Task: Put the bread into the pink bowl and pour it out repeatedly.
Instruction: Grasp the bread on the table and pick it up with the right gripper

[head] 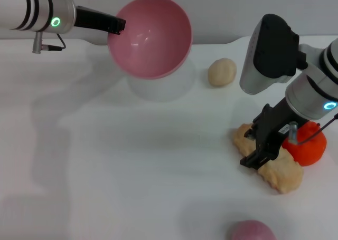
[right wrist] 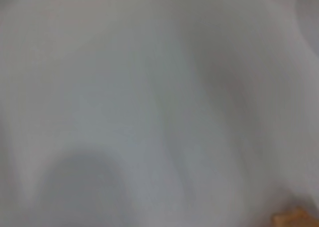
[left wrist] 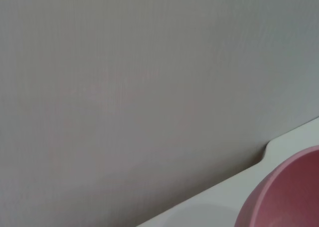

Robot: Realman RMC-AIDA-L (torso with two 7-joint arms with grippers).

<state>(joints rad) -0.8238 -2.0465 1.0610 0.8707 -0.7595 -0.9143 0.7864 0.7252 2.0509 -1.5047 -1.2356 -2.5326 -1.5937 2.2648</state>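
While the left gripper held the pink bowl up above the far part of the worktop, we saw its dark jaws pinching the bowl's rim on the robot's left side. The bowl was tilted, with its hollow turned toward the head camera, and nothing lay in it. A soft shadow sat on the white surface just beneath it. From the left wrist view we caught only a curved piece of the bowl's pink wall against the far edge of the worktop and the grey wall behind.

Toward the right edge of the worktop we found the bread lying flat, its pale tan surface showing. The right gripper was held above the middle of the loaf, its black jaws standing partly open. Just beside the bread, on the side nearer the right edge, sat an orange fruit, touching or nearly touching the loaf. A small beige bun rested farther back, a little apart from the bowl's shadow. At the near edge a small pink rounded object was partly in view.

The right wrist view was blurred, with only a scrap of tan bread in one corner.
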